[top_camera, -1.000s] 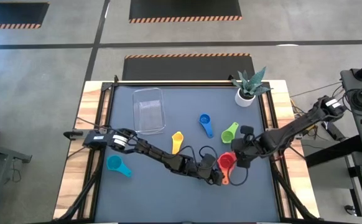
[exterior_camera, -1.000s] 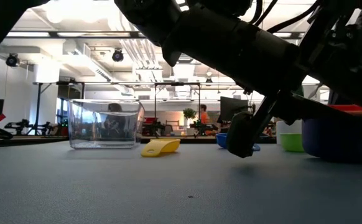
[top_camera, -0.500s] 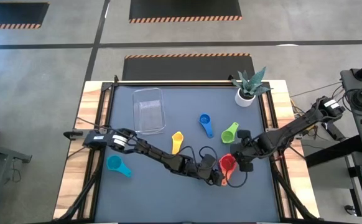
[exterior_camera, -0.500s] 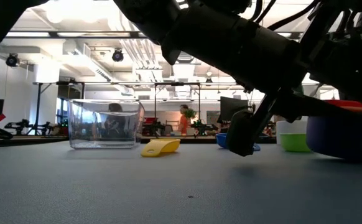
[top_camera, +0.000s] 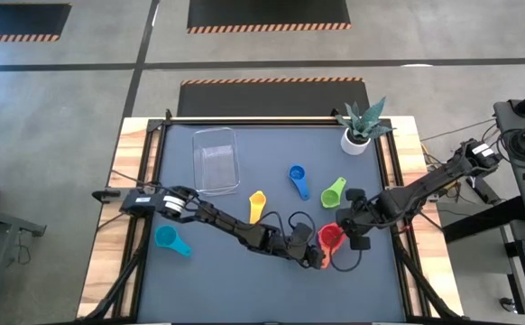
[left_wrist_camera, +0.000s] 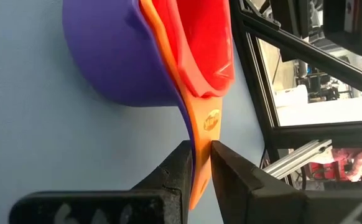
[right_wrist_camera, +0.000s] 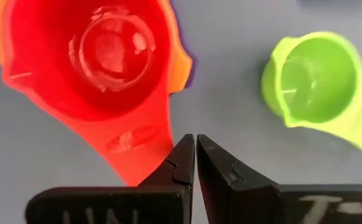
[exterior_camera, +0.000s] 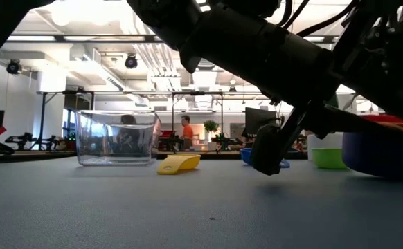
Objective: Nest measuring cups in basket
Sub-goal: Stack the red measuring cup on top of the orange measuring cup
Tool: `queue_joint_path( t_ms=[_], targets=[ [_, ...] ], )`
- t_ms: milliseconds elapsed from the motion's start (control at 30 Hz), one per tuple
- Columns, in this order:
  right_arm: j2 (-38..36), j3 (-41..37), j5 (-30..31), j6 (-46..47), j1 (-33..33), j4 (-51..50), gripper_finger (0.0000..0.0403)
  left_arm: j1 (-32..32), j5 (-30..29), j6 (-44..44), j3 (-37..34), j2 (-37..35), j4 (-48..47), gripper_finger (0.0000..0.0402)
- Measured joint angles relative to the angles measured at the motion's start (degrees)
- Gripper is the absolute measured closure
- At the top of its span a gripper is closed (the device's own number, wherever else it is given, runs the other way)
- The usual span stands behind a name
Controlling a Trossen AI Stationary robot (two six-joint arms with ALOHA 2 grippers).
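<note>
We see the right gripper (top_camera: 354, 236) has edged back a bit from the red cup (right_wrist_camera: 100, 62) and hovers just beside it, fingers pressed together w/ nothing in them. The left gripper (left_wrist_camera: 199, 163) pinches the orange handle (left_wrist_camera: 201, 140) of the purple/orange/red stack, so nesting there looks done; basket (top_camera: 216, 159) sits well apart, w/ no cups in it. No legible writing; handle marks too small to read.

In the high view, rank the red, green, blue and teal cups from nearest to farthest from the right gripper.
From the right gripper:
1. red cup, right beside it.
2. green cup, just behind.
3. blue cup, farther back, toward centre.
4. teal cup, far left edge.
</note>
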Motion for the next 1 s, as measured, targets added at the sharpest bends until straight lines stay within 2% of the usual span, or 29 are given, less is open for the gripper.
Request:
queue_joint_path(
  t_ms=[233, 367, 500, 800, 1000],
  targets=[
    [0.03, 0.00, -5.76, 3.34, 0.15, 0.12, 0.0394, 0.00, -0.51, -0.07, 0.00, 0.00, 0.04, 0.0362],
    [0.03, 0.00, -6.98, 4.30, 0.15, 0.32, 0.0394, 0.00, -0.58, -0.07, 0.00, 0.00, 0.07, 0.0362],
    [0.03, 0.02, -11.99, 6.57, 0.16, 2.67, 0.0394, -0.02, -0.82, -0.07, 0.00, 0.00, 0.18, 0.0362],
    [0.03, 0.02, -15.00, 8.50, 1.32, 5.16, 0.0394, 0.00, -0.82, -0.07, 0.00, 0.00, 0.18, 0.0362],
    [0.03, 0.02, -15.15, 9.82, 3.62, 10.83, 0.0394, 0.00, -0.84, -0.07, 0.00, 0.02, 0.17, 0.0362]
  ],
)
